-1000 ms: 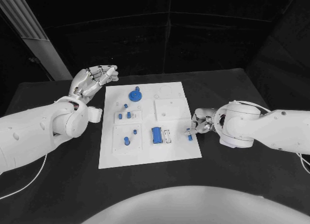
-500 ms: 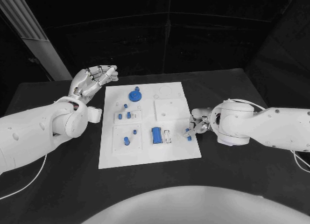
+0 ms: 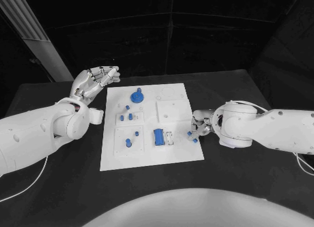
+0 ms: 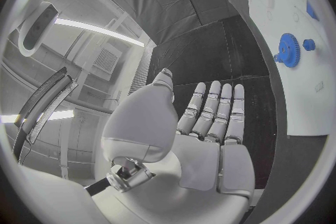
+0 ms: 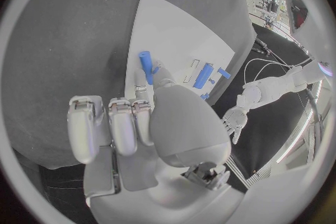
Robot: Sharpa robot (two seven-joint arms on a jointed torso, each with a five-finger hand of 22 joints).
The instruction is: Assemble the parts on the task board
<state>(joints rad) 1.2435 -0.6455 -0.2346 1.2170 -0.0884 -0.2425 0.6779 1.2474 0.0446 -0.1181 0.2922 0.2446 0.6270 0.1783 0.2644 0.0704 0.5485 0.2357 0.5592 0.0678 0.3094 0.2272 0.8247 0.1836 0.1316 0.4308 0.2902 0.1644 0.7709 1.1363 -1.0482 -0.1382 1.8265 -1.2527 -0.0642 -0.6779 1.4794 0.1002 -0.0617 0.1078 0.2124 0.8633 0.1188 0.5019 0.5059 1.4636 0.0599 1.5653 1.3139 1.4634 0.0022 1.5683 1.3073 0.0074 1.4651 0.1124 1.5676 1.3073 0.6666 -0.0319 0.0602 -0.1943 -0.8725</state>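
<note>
The task board (image 3: 153,126) lies flat in the middle of the black worktop (image 3: 252,179), its long side running away from the robot. Small blue parts sit on it: a blue gear (image 3: 137,97) at the far end, a few short pegs (image 3: 129,116) near the left edge, and a blue block (image 3: 158,136) near the middle. The right hand (image 3: 200,126) is at the board's right edge, its fingers (image 5: 155,75) pinching a small blue peg (image 3: 192,136) just over the plate; whether the peg touches the board I cannot tell. The left hand (image 3: 93,81) hovers off the far left corner, palm inward, fingers (image 4: 218,109) straight and side by side, holding nothing.
</note>
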